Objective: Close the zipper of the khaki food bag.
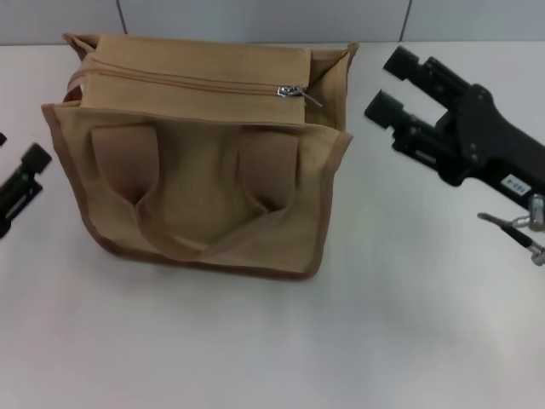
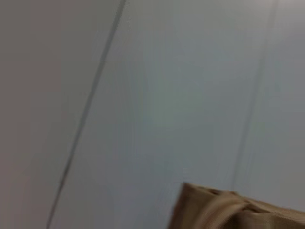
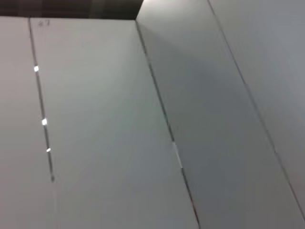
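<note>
The khaki food bag (image 1: pixel 204 196) stands on the white table in the middle of the head view, a strap handle folded down over the front. The zipper (image 1: pixel 183 82) runs across the top panel, and its silver pull tab (image 1: pixel 292 91) sits near the right end. My right gripper (image 1: pixel 390 83) hovers open and empty just right of the bag's top right corner, not touching it. My left gripper (image 1: pixel 17 152) is at the left edge, open, apart from the bag. A corner of the bag (image 2: pixel 228 210) shows in the left wrist view.
The white table (image 1: pixel 409 324) extends in front of and to the right of the bag. Grey wall panels (image 3: pixel 119 119) stand behind the table. A cable and a small metal fitting (image 1: pixel 524 230) hang off the right arm.
</note>
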Robot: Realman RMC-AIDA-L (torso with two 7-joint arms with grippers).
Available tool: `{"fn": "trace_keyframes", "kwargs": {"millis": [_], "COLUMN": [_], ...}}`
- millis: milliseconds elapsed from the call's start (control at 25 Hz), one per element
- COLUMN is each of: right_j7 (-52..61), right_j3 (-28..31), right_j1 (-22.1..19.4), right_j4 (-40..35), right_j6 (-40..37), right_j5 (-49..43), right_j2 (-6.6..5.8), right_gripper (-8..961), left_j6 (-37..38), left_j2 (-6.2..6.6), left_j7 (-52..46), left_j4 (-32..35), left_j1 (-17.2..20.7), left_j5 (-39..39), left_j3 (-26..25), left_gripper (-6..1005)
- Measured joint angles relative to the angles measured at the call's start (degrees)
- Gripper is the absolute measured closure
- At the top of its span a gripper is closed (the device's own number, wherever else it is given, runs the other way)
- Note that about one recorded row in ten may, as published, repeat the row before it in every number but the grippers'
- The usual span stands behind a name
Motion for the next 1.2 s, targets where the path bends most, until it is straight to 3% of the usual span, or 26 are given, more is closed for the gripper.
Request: {"fn": "trace_keyframes", "kwargs": {"millis": [280, 360, 680, 1200], "right_j7": [-3.04, -3.71, -4.59, -5.17], "right_j3": [-0.5, -0.79, -1.01, -1.52], "right_j1": [0.48, 1.04, 2.9, 2.99], "right_j4": [-2.91, -5.19, -3.63, -1.98], "right_j6": [-2.08, -1.83, 0.84, 2.67], "right_j5": [-14.46, -22.73, -29.26, -29.08], "right_j2": [-0.16, 0.12, 0.42, 0.52], "right_gripper": [185, 185, 185, 185], "left_j6": [12.09, 13.56, 13.39, 12.48], "left_j2": [0.45, 0.45, 0.27, -0.27], "left_j7": [5.25, 5.62, 4.8, 5.23], "left_j4": [8.1, 10.05, 10.99, 10.57], "left_j1": [1.5, -0.44, -5.8, -6.35], "left_j5": [14.72, 22.44, 37.89, 39.51], "left_j3": [0.47, 0.52, 0.78, 0.62], "left_gripper": [184, 184, 184, 184]}}
